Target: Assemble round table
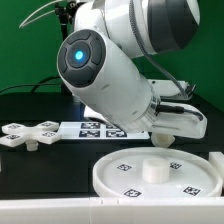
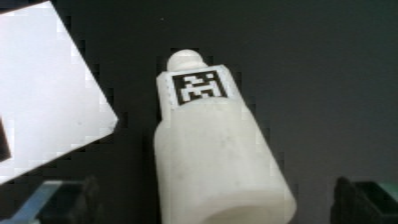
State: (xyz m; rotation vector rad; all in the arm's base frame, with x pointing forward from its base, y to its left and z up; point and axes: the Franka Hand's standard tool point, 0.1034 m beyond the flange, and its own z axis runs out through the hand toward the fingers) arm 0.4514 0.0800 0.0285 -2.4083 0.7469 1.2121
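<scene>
The white cylinder leg lies on the black table, with a black-and-white tag near its narrow tip. My gripper is open and straddles the leg's thick end. One dark finger stands on each side with a gap to the leg. In the exterior view only the leg's end shows under the arm, and the fingers are hidden. The large rimmed round disc lies at the front on the exterior view's right. The cross-shaped base piece lies on the exterior view's left.
The marker board lies flat behind the disc, between the base piece and the leg. A white flat corner beside the leg in the wrist view looks like that board. The arm's bulky body blocks the scene's middle.
</scene>
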